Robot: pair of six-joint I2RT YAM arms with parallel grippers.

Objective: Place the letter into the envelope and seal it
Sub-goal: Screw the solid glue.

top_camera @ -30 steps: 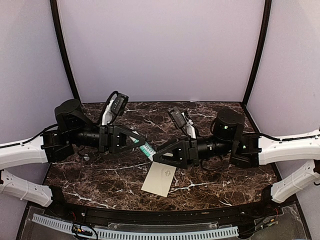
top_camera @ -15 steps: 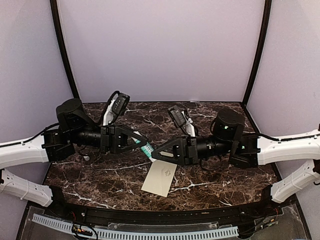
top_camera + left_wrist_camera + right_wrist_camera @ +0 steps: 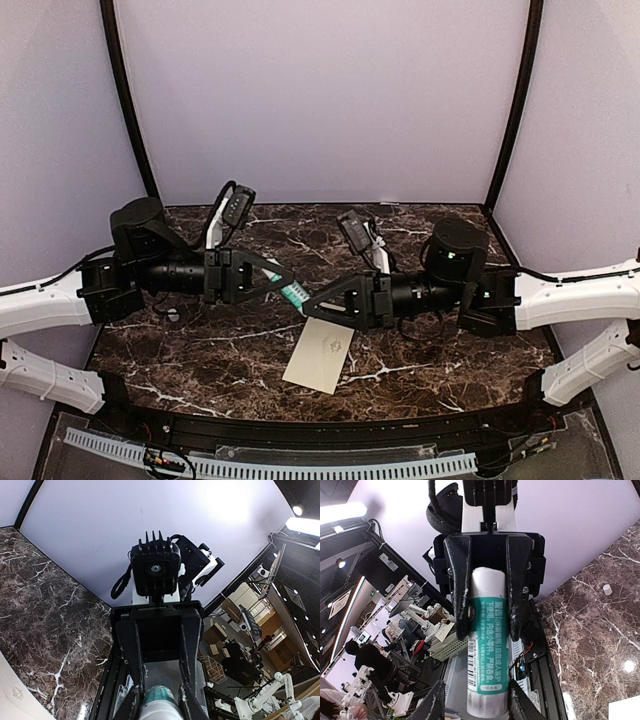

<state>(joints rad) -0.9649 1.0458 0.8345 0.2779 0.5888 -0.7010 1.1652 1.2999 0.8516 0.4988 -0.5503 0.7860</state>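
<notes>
The envelope (image 3: 320, 356), a narrow cream rectangle with a small central mark, lies flat on the marble table near the front middle. Its corner shows in the left wrist view (image 3: 12, 695) and in the right wrist view (image 3: 625, 713). The letter is not in view. My left gripper (image 3: 283, 287) is shut on a teal-labelled glue stick (image 3: 293, 294) and holds it level above the table; the left wrist view (image 3: 157, 703) shows its jaws tight on the stick (image 3: 160, 700). My right gripper (image 3: 309, 303) faces it, open, its jaws (image 3: 476, 702) either side of the stick's free end (image 3: 487, 630).
A small white cap-like piece (image 3: 607, 589) stands on the dark marble table (image 3: 440, 360) to the left (image 3: 172, 314). Lilac walls close in the back and both sides. A black rail runs along the near edge (image 3: 330, 432).
My right gripper has stayed in place while its jaws have partly closed around the stick's free end. My left gripper has shifted slightly right with the stick. The envelope has not moved.
</notes>
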